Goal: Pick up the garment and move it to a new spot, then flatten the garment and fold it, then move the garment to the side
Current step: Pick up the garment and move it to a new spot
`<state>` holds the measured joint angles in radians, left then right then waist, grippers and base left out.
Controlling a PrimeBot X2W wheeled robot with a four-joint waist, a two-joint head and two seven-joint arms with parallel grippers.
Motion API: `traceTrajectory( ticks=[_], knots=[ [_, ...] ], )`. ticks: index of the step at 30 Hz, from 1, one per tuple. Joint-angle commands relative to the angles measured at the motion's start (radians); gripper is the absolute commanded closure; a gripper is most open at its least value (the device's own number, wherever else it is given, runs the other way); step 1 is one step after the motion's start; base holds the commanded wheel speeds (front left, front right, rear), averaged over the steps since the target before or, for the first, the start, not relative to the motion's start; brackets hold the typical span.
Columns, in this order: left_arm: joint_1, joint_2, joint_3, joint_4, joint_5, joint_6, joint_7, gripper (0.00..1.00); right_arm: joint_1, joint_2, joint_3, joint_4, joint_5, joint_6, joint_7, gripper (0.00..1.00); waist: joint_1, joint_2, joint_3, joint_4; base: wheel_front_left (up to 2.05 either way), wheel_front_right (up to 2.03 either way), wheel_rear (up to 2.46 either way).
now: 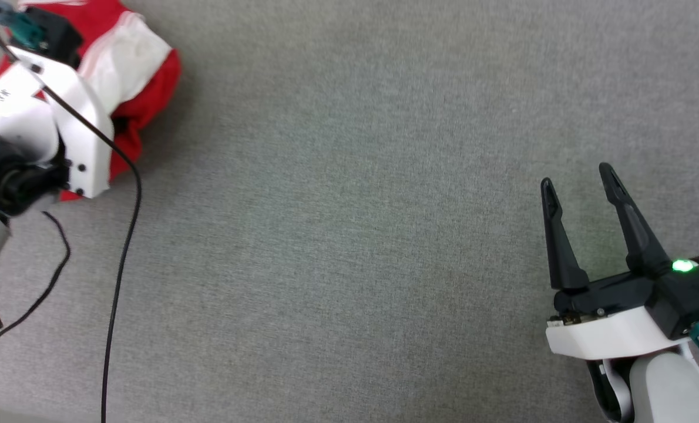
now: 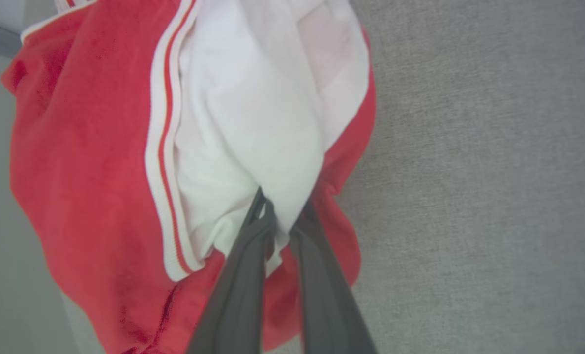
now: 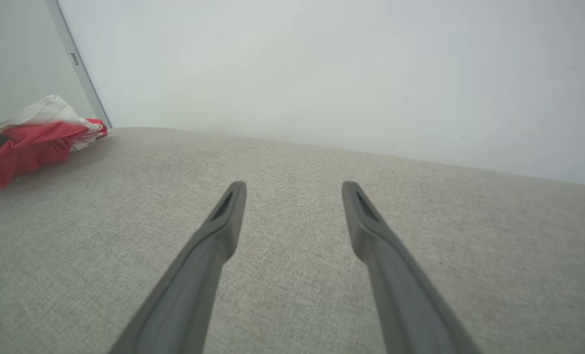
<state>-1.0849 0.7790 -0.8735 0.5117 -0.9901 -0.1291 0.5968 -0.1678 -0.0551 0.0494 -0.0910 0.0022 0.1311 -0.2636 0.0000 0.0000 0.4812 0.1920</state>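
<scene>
The garment (image 1: 132, 70), a crumpled red T-shirt with white sleeves and red-and-white striped trim, lies bunched at the far left of the grey surface. In the left wrist view my left gripper (image 2: 283, 209) is shut on a fold of the garment's white sleeve (image 2: 253, 123), with cloth pinched between the two dark fingers (image 2: 243, 265). The left arm's white housing (image 1: 67, 117) covers part of the garment in the head view. My right gripper (image 1: 578, 188) hangs open at the lower right, far from the garment (image 3: 32, 142), with nothing between its fingers (image 3: 214, 246).
The grey fabric-covered surface (image 1: 349, 235) stretches wide between the two arms. Black cables (image 1: 123, 247) trail from the left arm down the left side. A pale wall (image 3: 322, 73) rises behind the surface, with a vertical strip (image 3: 78, 64) near the garment.
</scene>
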Motion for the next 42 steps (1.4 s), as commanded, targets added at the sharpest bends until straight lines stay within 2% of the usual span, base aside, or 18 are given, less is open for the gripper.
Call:
traceTrajectory(
  ticks=[1, 6, 12, 18, 23, 24, 25, 32, 36, 42],
  knots=[
    [0.012, 0.005, -0.020, -0.041, -0.009, 0.000, -0.012, 1.00, 0.016, 0.005, 0.001, 0.009, 0.009, -0.001, -0.002, 0.00, 0.0000, 0.0000, -0.064, 0.011, 0.00, 0.00, 0.00],
    [0.001, -0.003, -0.090, -0.178, -0.017, 0.000, -0.019, 1.00, 0.034, 0.006, 0.009, 0.023, 0.049, -0.001, -0.002, 0.00, 0.0000, 0.0000, -0.129, -0.003, 0.00, 0.00, 0.00],
    [0.000, -0.098, -0.196, -0.291, -0.019, 0.000, -0.019, 1.00, 0.046, 0.006, 0.019, 0.028, 0.091, -0.001, -0.002, 0.00, 0.0000, 0.0000, -0.168, -0.063, 0.00, 0.00, 0.00],
    [-0.053, -0.215, -0.294, -0.331, -0.023, 0.000, -0.061, 1.00, 0.042, 0.006, 0.016, 0.025, 0.122, -0.001, -0.002, 0.00, 0.0000, 0.0000, -0.164, -0.168, 0.00, 0.00, 0.00],
    [-0.137, -0.325, -0.349, -0.315, -0.033, 0.000, -0.124, 1.00, 0.037, 0.006, 0.012, 0.021, 0.145, -0.001, -0.002, 0.00, 0.0000, 0.0000, -0.133, -0.255, 0.00, 0.00, 0.00],
    [-0.182, -0.408, -0.374, -0.298, -0.039, 0.000, -0.166, 1.00, 0.039, 0.006, 0.004, 0.022, 0.157, -0.001, -0.002, 0.00, 0.0000, 0.0000, -0.109, -0.290, 0.00, 0.00, 0.00],
    [-0.193, -0.436, -0.380, -0.290, -0.045, 0.000, -0.178, 1.00, 0.036, 0.006, 0.005, 0.022, 0.160, -0.001, -0.002, 0.00, 0.0000, 0.0000, -0.100, -0.302, 0.00, 0.00, 0.00],
    [-0.237, -0.590, -0.405, -0.188, -0.011, 0.000, -0.257, 1.00, 0.002, 0.006, -0.010, 0.012, 0.175, -0.001, -0.002, 0.00, 0.0000, 0.0000, -0.023, -0.369, 0.00, 0.00, 0.00],
    [-0.178, -0.632, -0.407, -0.105, 0.054, 0.000, -0.242, 1.00, -0.015, 0.006, -0.039, 0.002, 0.180, -0.001, -0.002, 0.00, 0.0000, 0.0000, 0.016, -0.400, 0.00, 0.00, 0.00],
    [-0.073, -0.657, -0.407, -0.028, 0.127, 0.000, -0.212, 1.00, -0.033, 0.006, -0.066, -0.006, 0.190, -0.001, -0.002, 0.00, 0.0000, 0.0000, 0.047, -0.418, 0.00, 0.00, 0.00]
  ],
)
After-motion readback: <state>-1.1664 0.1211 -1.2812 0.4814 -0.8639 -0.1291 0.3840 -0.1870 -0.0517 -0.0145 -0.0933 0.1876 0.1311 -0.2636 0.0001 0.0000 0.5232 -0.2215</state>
